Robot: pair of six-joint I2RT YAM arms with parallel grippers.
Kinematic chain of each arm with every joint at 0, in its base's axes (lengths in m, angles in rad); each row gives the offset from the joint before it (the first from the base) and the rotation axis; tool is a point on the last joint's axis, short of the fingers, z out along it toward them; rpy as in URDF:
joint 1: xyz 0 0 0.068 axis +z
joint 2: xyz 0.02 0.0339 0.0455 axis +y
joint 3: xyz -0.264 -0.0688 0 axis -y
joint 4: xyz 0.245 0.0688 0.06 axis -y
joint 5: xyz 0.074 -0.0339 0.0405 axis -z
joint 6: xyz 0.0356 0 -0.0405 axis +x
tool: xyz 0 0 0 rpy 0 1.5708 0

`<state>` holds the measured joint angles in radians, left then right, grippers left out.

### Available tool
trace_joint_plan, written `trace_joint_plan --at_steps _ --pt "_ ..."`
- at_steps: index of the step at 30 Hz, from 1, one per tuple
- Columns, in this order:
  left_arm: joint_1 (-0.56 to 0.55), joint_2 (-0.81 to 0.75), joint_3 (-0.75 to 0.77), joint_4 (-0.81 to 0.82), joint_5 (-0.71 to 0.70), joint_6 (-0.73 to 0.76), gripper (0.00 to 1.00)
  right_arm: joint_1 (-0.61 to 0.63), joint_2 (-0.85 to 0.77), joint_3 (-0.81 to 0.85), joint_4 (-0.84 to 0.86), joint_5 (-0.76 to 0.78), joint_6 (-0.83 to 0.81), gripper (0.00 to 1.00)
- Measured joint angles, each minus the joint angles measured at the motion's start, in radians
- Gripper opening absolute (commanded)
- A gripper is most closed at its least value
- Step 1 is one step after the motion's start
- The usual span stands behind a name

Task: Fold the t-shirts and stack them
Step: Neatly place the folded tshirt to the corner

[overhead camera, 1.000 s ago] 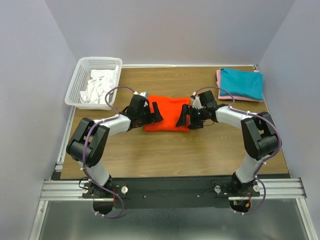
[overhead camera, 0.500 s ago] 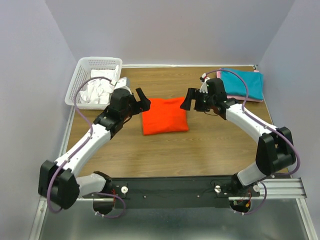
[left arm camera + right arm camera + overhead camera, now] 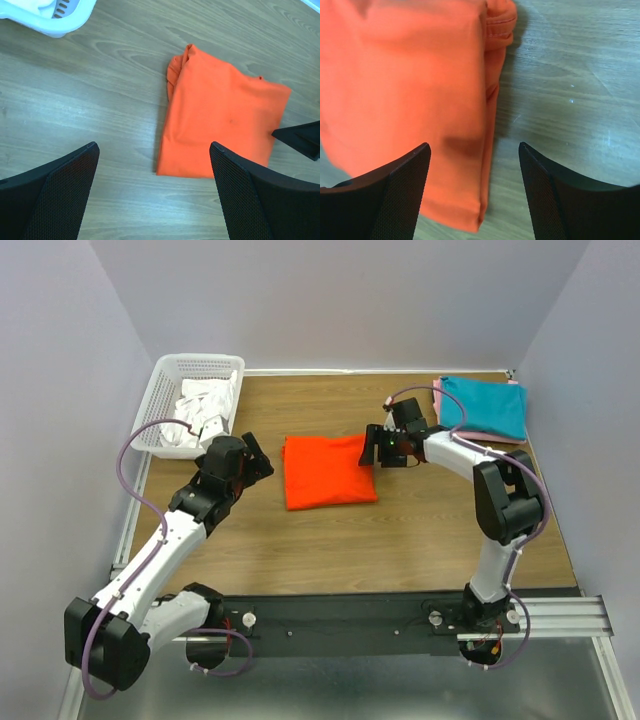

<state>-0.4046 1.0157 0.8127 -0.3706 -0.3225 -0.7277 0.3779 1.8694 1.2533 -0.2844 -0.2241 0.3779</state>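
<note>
Wood surface (image 3: 300, 540): folded orange-red t-shirt (image 3: 328, 471) was seen mid-frame. Left end effector (image 3: 258, 455), right end effector (image 3: 370, 448) were held spread, empty. Folds could be undone if one layer were pinched.

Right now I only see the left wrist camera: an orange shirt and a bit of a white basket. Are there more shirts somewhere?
Observer: Yes. A teal t-shirt lies folded at the far right corner of the table, well apart from the orange t-shirt.
Operator: Is it all by itself?
Observer: No, it lies on top of a pink t-shirt; only the pink edges peek out.
Operator: What's the black thing poking in on my right?
Observer: That is the right gripper. It is open, one finger over the cloth and one over bare wood, gripping nothing.
</note>
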Motion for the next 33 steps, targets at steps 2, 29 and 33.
trace_joint_plan --at_steps 2,29,33 --pt "0.003 -0.005 -0.001 -0.006 -0.004 -0.004 0.98 0.003 0.037 0.014 -0.003 0.002 -0.009 0.73" --pt "0.014 -0.027 -0.002 -0.022 -0.008 -0.014 0.98 0.262 0.240 0.212 0.030 0.509 -0.136 0.01" --pt "0.017 -0.026 -0.002 -0.021 -0.008 -0.019 0.98 0.277 0.240 0.209 0.016 0.682 -0.200 0.01"
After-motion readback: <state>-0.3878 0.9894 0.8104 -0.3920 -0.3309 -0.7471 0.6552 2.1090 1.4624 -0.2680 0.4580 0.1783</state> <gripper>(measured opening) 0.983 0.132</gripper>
